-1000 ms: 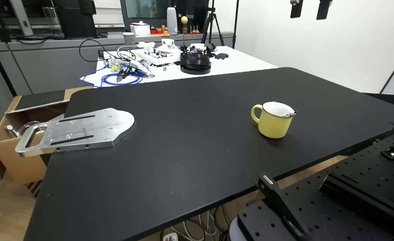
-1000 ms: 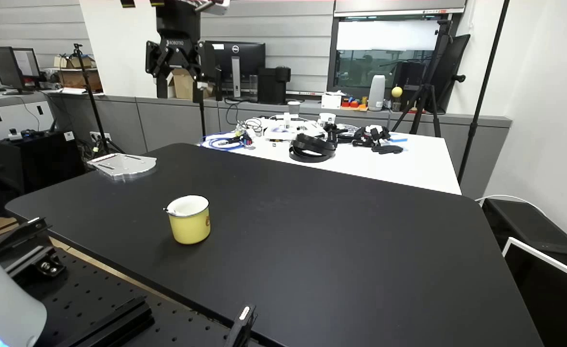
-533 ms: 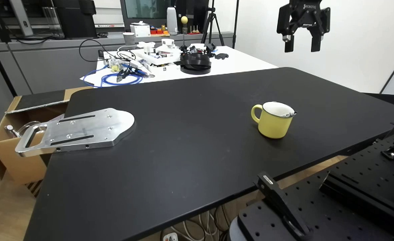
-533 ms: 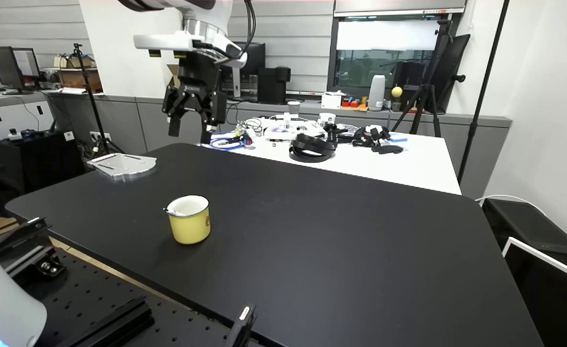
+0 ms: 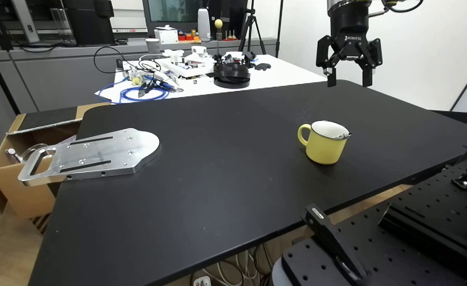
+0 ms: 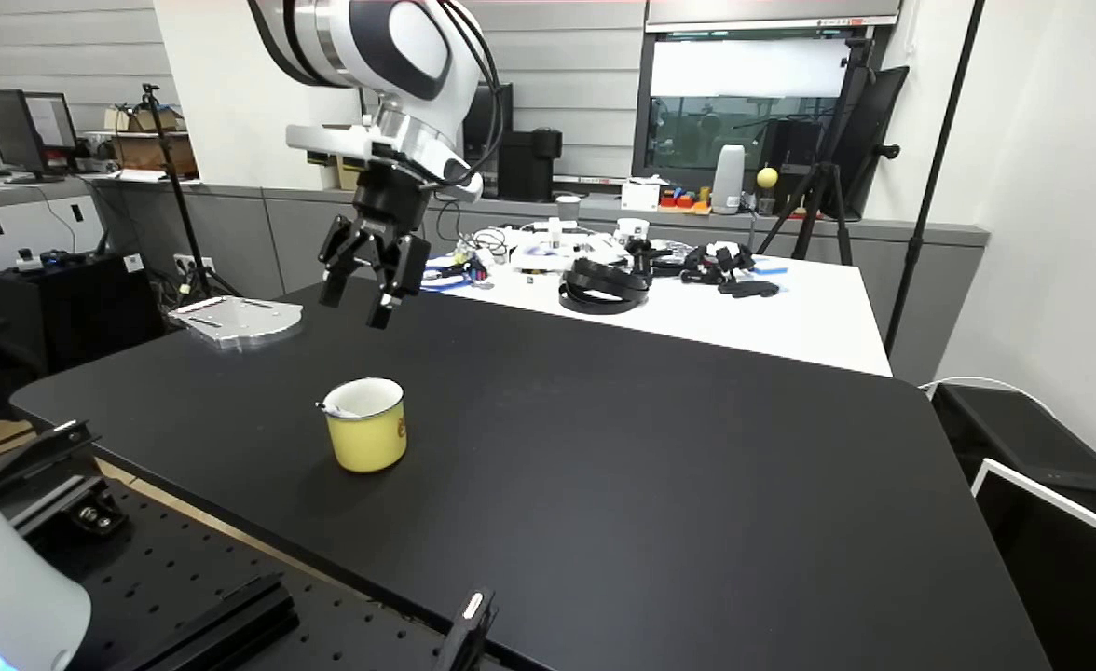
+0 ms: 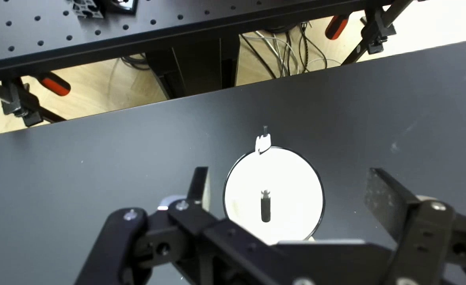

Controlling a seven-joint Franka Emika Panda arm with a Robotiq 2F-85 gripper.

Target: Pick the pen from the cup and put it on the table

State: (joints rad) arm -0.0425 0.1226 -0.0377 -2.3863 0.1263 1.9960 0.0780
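The yellow cup (image 5: 324,149) stands upright on the black table (image 5: 217,206); it also shows in an exterior view (image 6: 368,443) and in the wrist view (image 7: 296,213). The pen (image 7: 263,143) leans inside the cup, its pale, dark-tipped end over the rim on the robot-base side. The pen's end also shows in both exterior views (image 5: 342,136) (image 6: 334,409). A dark end shows inside the cup; the middle is lost in glare. My gripper (image 5: 349,84) is open and empty, well above the table, apart from the cup; it also shows in an exterior view (image 6: 356,309) and the wrist view (image 7: 290,184).
A silver metal plate (image 5: 98,155) with a handle lies at the table's far end from the cup, overhanging the edge above a cardboard box (image 5: 27,178). The black perforated robot base (image 5: 412,234) runs along the near edge. A cluttered white table (image 5: 293,73) adjoins.
My gripper has come down from near the top of the exterior views to lower above the table and tilted. It stays open. The cup and pen have not moved.
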